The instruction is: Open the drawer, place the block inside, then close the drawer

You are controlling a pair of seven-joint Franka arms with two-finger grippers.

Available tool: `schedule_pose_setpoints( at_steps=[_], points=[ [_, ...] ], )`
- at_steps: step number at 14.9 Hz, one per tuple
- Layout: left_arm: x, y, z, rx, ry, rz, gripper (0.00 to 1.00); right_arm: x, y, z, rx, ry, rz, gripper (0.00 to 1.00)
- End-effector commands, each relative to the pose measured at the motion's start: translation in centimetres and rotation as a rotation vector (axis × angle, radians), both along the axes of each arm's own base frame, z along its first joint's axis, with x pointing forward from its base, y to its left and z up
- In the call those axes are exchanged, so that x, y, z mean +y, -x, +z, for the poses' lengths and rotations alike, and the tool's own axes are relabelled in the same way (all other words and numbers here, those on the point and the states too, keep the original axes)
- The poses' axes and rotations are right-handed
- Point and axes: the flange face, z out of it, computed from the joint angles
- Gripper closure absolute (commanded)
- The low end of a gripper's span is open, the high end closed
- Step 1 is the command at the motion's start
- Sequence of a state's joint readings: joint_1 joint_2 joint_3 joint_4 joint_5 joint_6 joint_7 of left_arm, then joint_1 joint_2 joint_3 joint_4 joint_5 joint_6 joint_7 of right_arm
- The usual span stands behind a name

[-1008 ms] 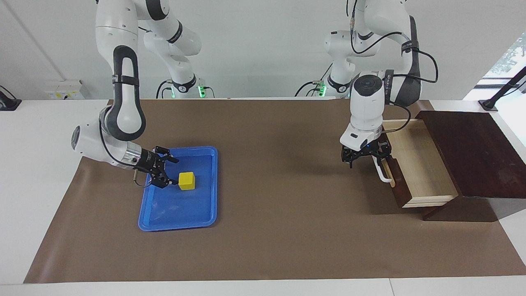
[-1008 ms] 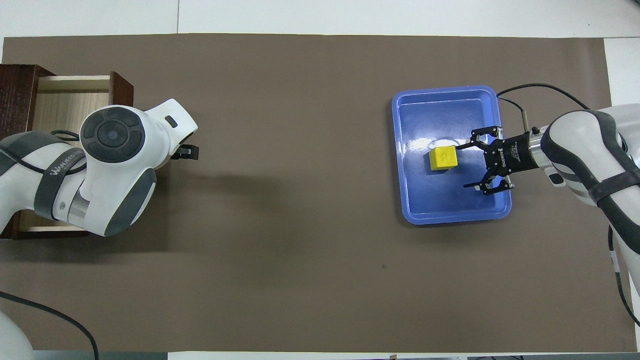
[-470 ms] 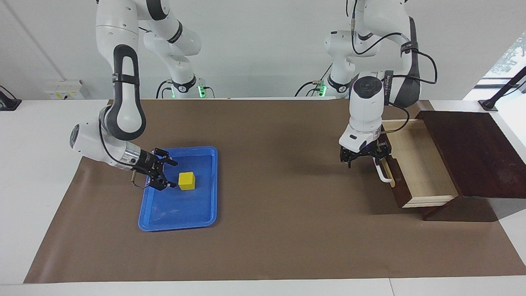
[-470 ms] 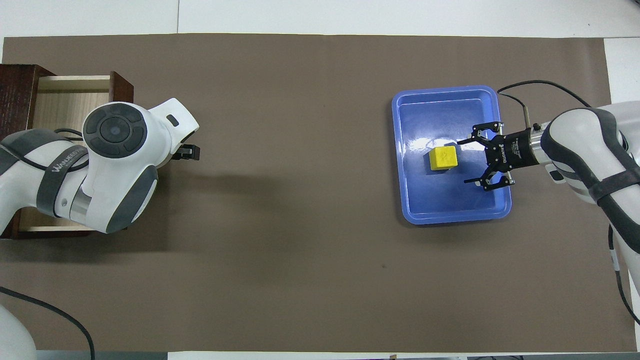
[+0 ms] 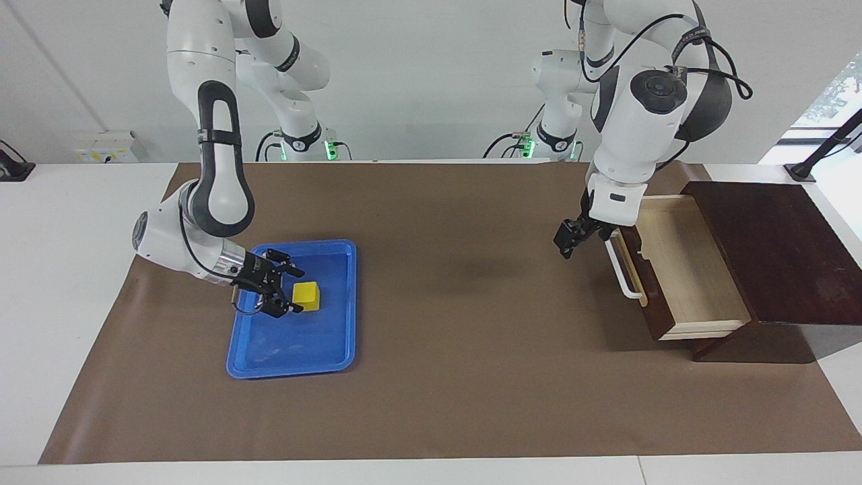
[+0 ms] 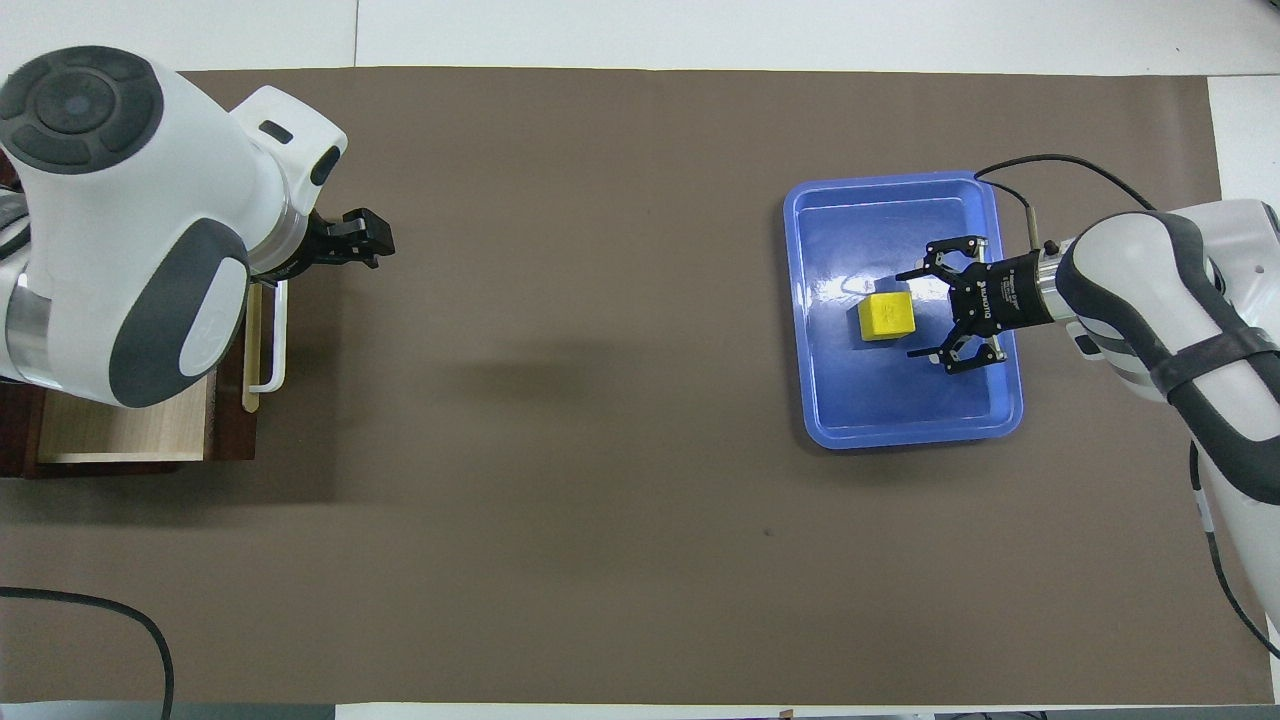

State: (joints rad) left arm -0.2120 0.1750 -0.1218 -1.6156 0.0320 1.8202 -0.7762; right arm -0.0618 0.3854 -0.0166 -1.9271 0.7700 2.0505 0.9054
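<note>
**Drawer open, closing in on the block**

The drawer [image 5: 680,269] stands pulled out of its dark box [image 5: 774,249] at the left arm's end of the bench, pale floor bare, white handle [image 5: 623,269] toward the middle of the bench. So I judge the opening step done and the pick-up the one in hand.

My left gripper [image 5: 567,244] hangs in the air over the brown mat [image 5: 458,377] just beside the drawer front, clear of the handle. I cannot tell whether its fingers are apart or together.

The block [image 5: 306,296] sits inside the blue tray [image 5: 337,357] toward the right arm's end of the bench, nearer the tray's edge on the robots' side. My right gripper [image 5: 286,291] reaches in low over the tray's end wall, slanting down, its fingers spread wide with one tip at each side of the block's near corner. In the overhead view the tips [image 6: 915,273] just straddle the block [image 6: 886,316], but the block is not yet deep between them and I see no contact.

Next, I think, I must push the right gripper a little further so the block sits squarely between the fingers, then close and lift clear of the tray wall before carrying it along the bench to the drawer. The low, slanted approach could nudge the block along the tray instead of catching it.
</note>
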Motion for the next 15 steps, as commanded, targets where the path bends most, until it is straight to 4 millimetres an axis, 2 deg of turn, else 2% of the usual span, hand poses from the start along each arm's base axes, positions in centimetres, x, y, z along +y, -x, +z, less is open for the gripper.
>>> schedule_pose_setpoints(
  at_steps=[1, 4, 5, 6, 7, 9, 10, 15],
  points=[
    [-2.0, 1.5, 0.6, 0.022, 0.018, 0.134, 0.0, -0.3, -0.5, -0.1, -0.034, -0.015, -0.002, 0.0],
    [-2.2, 2.1, 1.0, 0.016, 0.028, 0.381, 0.0, -0.5, -0.4, -0.3, -0.046, -0.006, -0.003, 0.0],
    [-2.9, 2.4, 1.1, 0.015, 0.033, 0.446, 0.0, -0.4, -0.4, -0.4, -0.045, -0.005, -0.003, 0.01],
    [-4.0, 2.9, 1.2, 0.02, 0.042, 0.515, 0.0, -0.4, -0.4, -0.4, -0.046, -0.004, -0.002, 0.11],
    [-4.5, 3.1, 1.3, 0.034, 0.06, 0.594, 0.0, -0.5, -0.3, -0.5, -0.047, -0.004, -0.001, 0.26],
    [-5.0, 3.6, 1.9, 0.048, 0.087, 0.734, 0.0, -0.5, -0.3, -0.5, -0.055, -0.005, 0.011, 0.67],
    [-5.8, 4.0, 2.1, 0.047, 0.091, 0.768, 0.0, -0.5, -0.3, -0.4, -0.057, -0.005, 0.011, 1.0],
    [-7.5, 4.8, 2.2, 0.062, 0.103, 0.882, 0.0, 0.6, -0.8, 0.0, -0.07, 0.006, 0.011, 1.0]
  ],
)
